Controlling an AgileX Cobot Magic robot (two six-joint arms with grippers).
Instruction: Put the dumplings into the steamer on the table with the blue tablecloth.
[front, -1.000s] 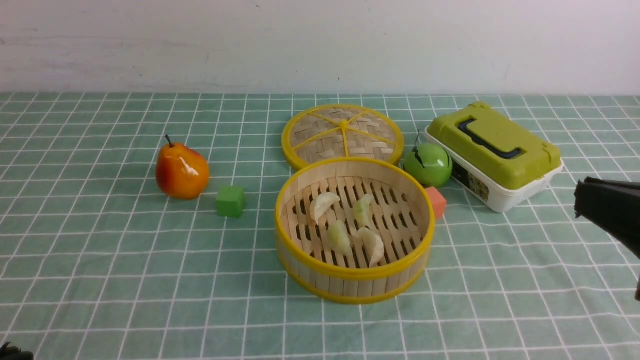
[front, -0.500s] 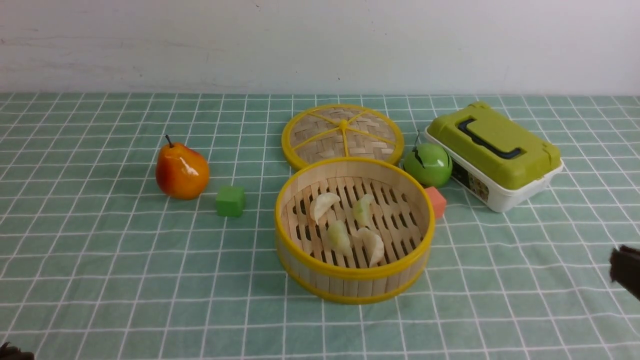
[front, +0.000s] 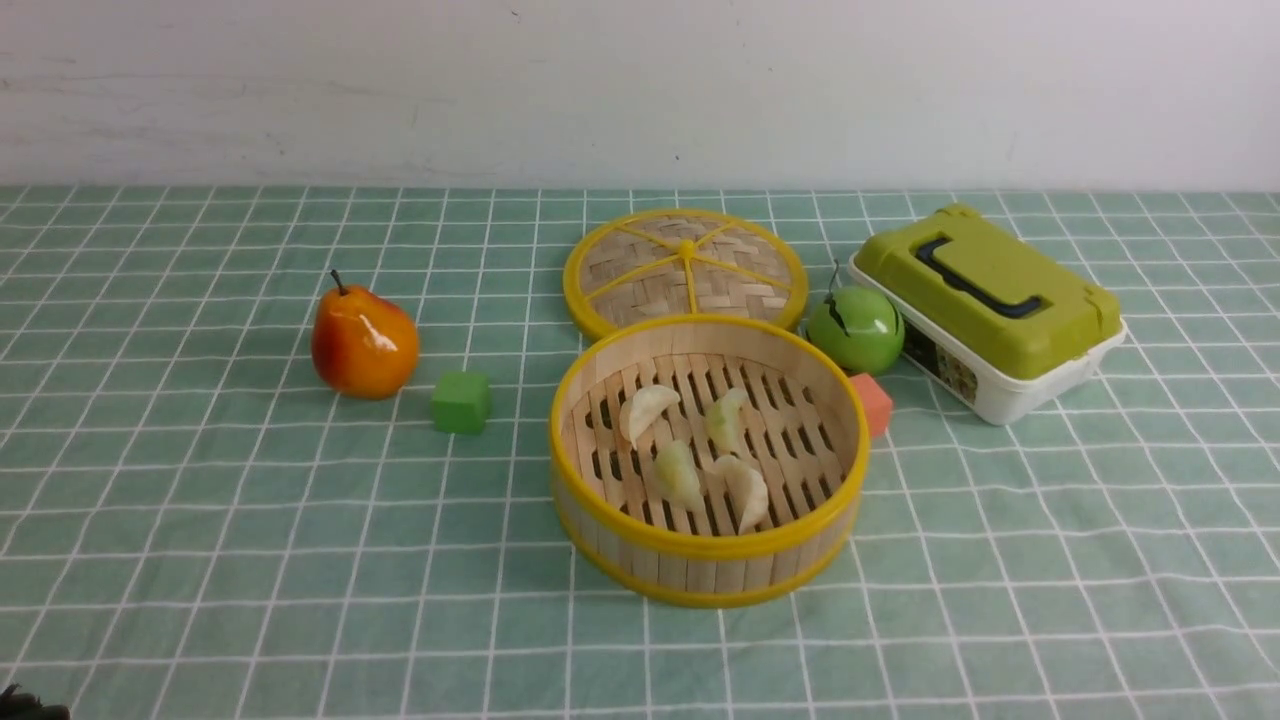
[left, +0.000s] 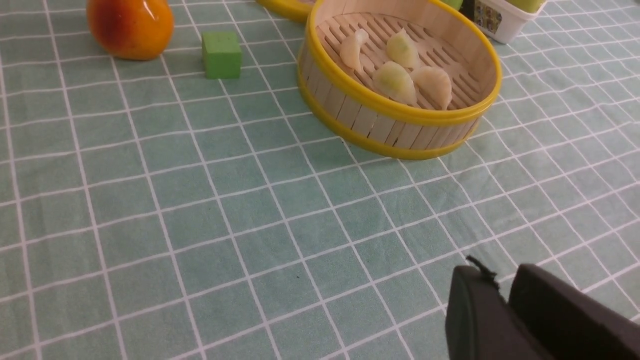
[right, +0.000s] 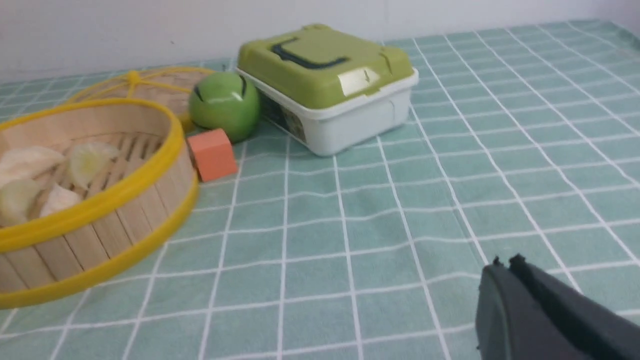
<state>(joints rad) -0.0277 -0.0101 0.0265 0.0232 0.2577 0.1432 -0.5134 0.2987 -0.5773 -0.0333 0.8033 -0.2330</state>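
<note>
The bamboo steamer stands mid-table on the blue checked tablecloth. Several pale dumplings lie on its slatted floor. The left wrist view shows the steamer and the dumplings too, as does the right wrist view, where the steamer and dumplings are at the edge. My left gripper is slightly open and empty, low over the cloth, well short of the steamer; only its tip shows in the front view. My right gripper is shut and empty, to the steamer's right, out of the front view.
The flat woven lid lies behind the steamer. A green apple, an orange cube and a green-lidded white box are to its right. A pear and a green cube are to its left.
My right gripper has dropped and drawn back out of the front view at the right edge. The steamer, the dumplings and my left gripper have not moved.
</note>
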